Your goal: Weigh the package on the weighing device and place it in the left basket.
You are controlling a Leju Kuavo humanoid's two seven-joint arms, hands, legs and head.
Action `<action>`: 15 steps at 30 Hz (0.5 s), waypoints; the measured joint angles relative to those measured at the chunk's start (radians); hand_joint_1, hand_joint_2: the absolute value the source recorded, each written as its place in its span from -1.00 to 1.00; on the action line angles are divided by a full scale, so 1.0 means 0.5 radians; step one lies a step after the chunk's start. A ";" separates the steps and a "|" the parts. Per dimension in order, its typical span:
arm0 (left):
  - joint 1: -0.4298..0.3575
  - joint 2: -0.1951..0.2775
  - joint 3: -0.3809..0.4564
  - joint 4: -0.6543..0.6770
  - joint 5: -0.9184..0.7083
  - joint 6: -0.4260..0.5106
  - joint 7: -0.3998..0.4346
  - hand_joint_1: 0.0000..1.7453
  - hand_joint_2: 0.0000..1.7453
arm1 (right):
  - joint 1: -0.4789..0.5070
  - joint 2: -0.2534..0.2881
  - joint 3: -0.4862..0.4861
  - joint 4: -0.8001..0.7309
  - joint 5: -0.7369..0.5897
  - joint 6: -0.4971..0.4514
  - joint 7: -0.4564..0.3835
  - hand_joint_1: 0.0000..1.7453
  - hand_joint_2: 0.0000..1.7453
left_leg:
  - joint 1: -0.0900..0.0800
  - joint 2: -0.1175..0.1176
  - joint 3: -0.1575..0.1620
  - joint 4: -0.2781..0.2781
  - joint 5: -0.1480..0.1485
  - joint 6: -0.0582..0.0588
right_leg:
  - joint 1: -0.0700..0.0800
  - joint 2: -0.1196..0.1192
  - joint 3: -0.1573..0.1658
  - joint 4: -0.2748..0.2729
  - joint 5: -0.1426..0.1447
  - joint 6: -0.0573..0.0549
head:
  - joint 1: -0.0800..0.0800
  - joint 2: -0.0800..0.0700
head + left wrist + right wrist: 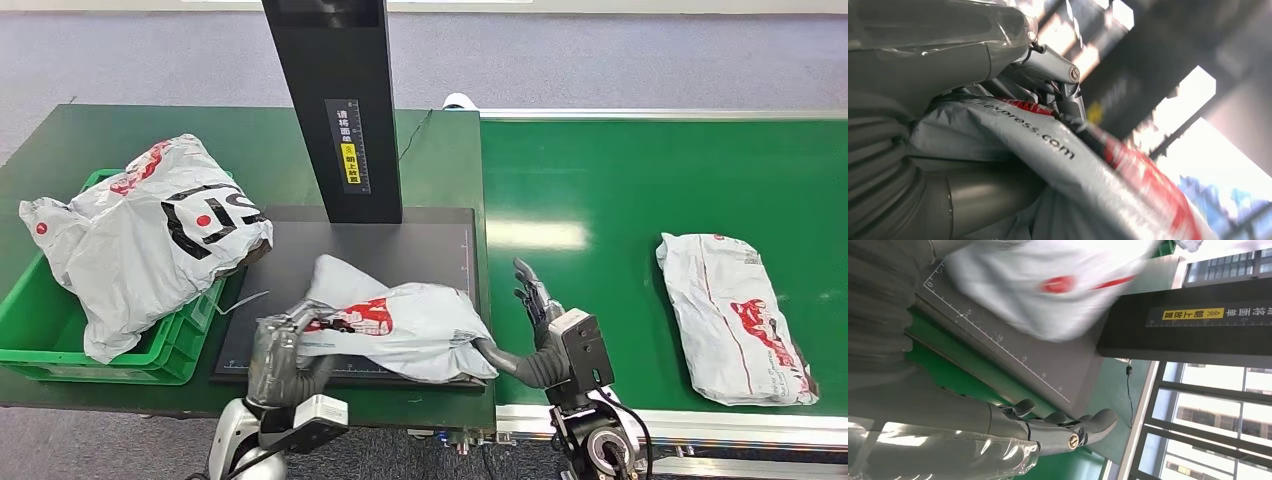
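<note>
Your left hand (283,345) grasps the crinkled grey plastic package (400,325), which is held over the flat black scale (420,250). Your right hand (535,300) is released, fingers spread beside it. The green basket (60,330) is largely covered by a glossy bag (150,235).

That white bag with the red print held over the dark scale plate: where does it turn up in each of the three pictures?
Head view: the package is above the plate's near part, gripped by the left hand.
Left wrist view: package close up, between the fingers.
Right wrist view: package, blurred, above the ruler marks.
Shared landmark: the black post, yellow label.
</note>
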 joint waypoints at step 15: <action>0.027 -0.271 0.464 -0.603 0.002 0.404 -0.413 1.00 1.00 | -0.124 -0.005 0.086 0.145 -0.118 -0.008 0.000 -1.00 1.00 | 0.000 -0.001 -0.001 0.000 0.000 0.000 | 0.000 0.000 0.000 0.000 0.000 0.000 | 0.000 0.000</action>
